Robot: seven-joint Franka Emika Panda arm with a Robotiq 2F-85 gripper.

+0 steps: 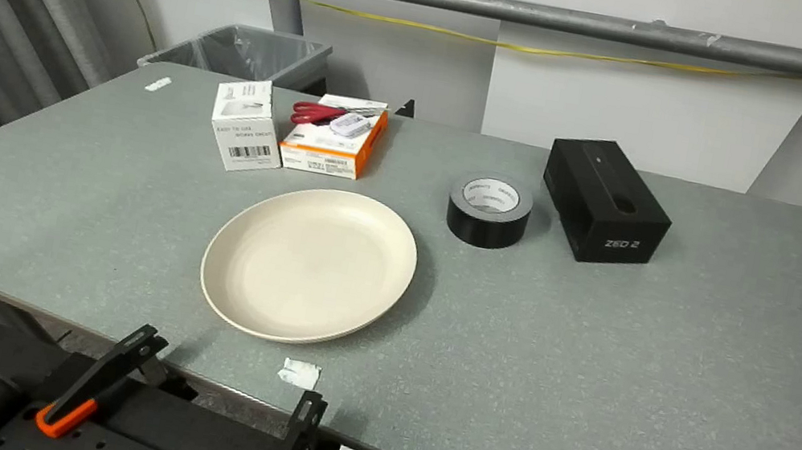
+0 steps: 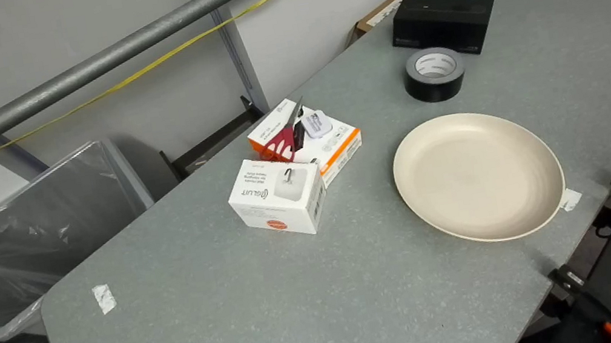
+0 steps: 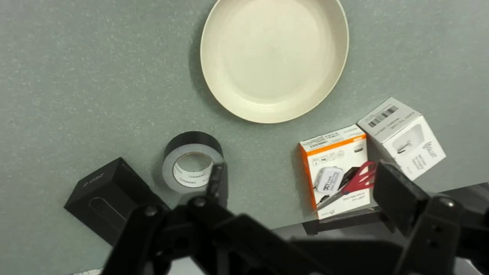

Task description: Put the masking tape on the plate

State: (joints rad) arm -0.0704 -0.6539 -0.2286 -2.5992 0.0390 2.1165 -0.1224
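The masking tape is a black roll with a grey top and white printed core. It lies flat on the table in both exterior views (image 1: 484,231) (image 2: 436,89) and in the wrist view (image 3: 191,179). The cream plate (image 1: 308,267) lies flat beside it, nearer the clamps; it also shows in an exterior view (image 2: 478,178) and in the wrist view (image 3: 273,57). Nothing lies on the plate. My gripper (image 3: 306,179) is wide open and empty, above the table. Its left finger overlaps the roll's edge in the wrist view. A small dark blurred tip shows at an exterior view's top edge.
A black box (image 1: 604,202) stands close to the tape. A white box (image 1: 248,126) and a white-orange box (image 1: 322,159) stand behind the plate. Red scissors (image 3: 359,181) and a small white case (image 3: 329,179) lie on the white-orange box. A grey bin (image 2: 58,235) stands beyond the table.
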